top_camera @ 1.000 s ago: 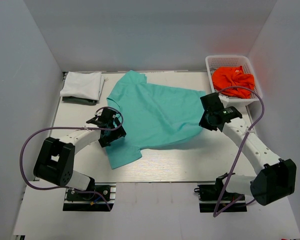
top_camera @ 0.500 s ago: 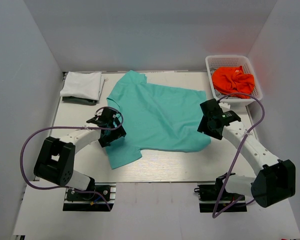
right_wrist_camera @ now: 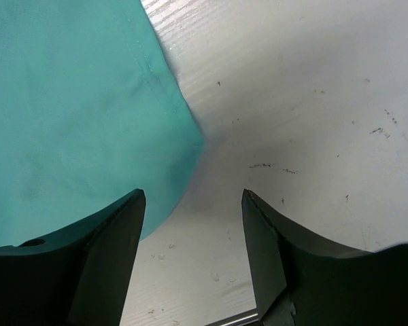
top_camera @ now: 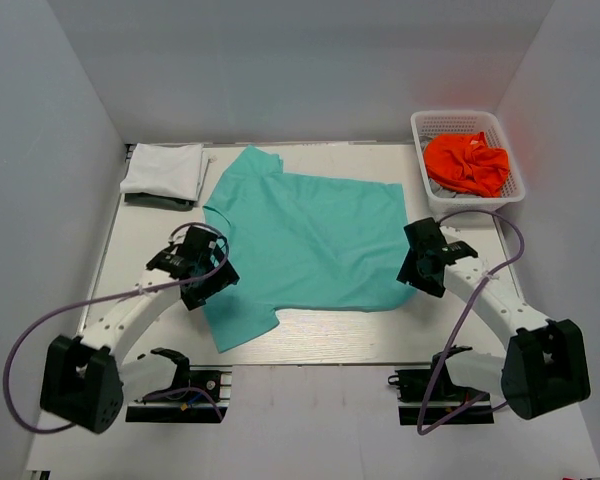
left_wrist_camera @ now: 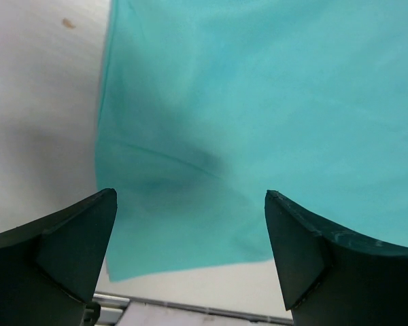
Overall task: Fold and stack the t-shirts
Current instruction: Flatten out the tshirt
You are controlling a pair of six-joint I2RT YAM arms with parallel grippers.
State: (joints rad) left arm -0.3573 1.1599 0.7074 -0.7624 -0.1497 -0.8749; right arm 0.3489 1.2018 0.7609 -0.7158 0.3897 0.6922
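Note:
A teal t-shirt point(top_camera: 305, 240) lies spread flat across the middle of the table. Its cloth fills most of the left wrist view point(left_wrist_camera: 258, 102) and the upper left of the right wrist view point(right_wrist_camera: 75, 102). My left gripper point(top_camera: 195, 278) hovers open over the shirt's near left sleeve, holding nothing point(left_wrist_camera: 190, 204). My right gripper point(top_camera: 420, 262) stands open just off the shirt's near right corner, with bare table between its fingers point(right_wrist_camera: 194, 204). A folded white t-shirt point(top_camera: 165, 168) rests on a dark one point(top_camera: 155, 201) at the back left. An orange t-shirt point(top_camera: 467, 162) is bunched in the basket.
The white mesh basket point(top_camera: 450, 123) stands at the back right corner of the table. Grey walls close in the table on three sides. The table's near edge shows as a metal rail point(left_wrist_camera: 190, 309) just below the left gripper.
My right gripper has opened, let go of the teal shirt's right edge and moved toward me; that edge now lies flat. My left arm has drawn back nearer and left, still open.

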